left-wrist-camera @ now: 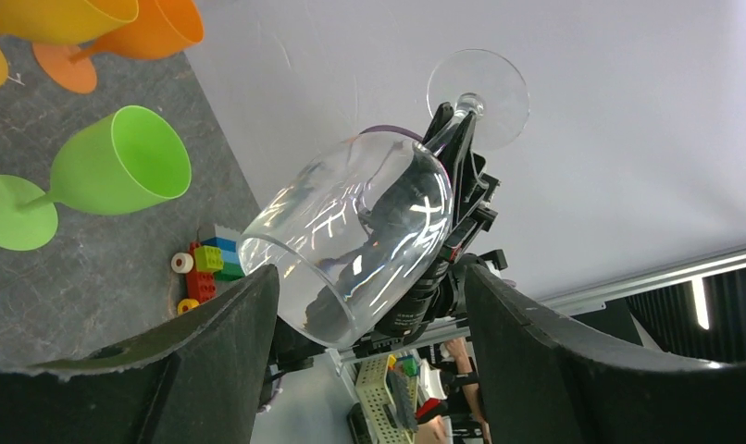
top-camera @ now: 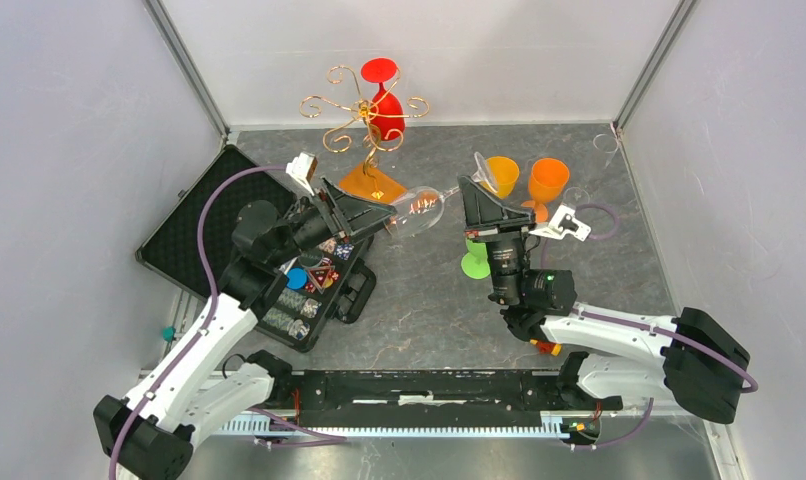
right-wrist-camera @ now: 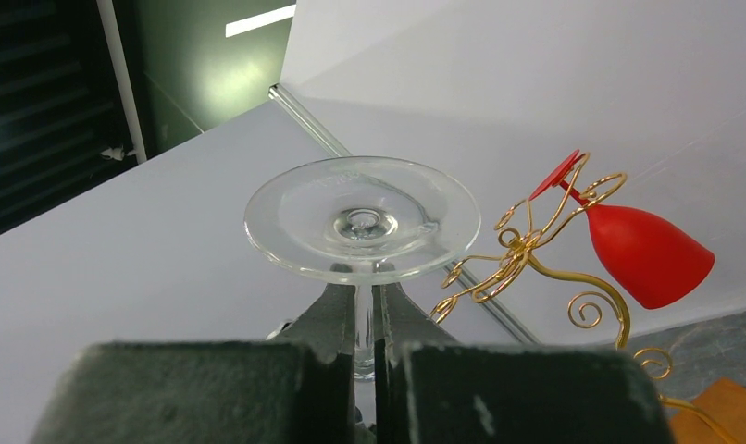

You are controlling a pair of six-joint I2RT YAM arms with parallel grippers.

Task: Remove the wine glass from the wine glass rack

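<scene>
The right gripper [right-wrist-camera: 365,319] has its jaws clamped on the stem of a clear glass [top-camera: 417,210], just under the foot. It holds the glass sideways above the bench [top-camera: 429,305], well off the rack [top-camera: 371,182]. The left gripper [top-camera: 387,212] faces it, jaws apart on either side of the bowl with no contact that shows, probably placed to take the bowl in a handover. Farther back, the rack carries a red glass [top-camera: 387,112] hung by its foot, bowl down.

A robotics lab test cell: a grey tabletop [top-camera: 429,300] walled by white panels [top-camera: 429,50] on metal posts [top-camera: 187,65], with a dark room and a strip light [right-wrist-camera: 258,18] beyond.
</scene>
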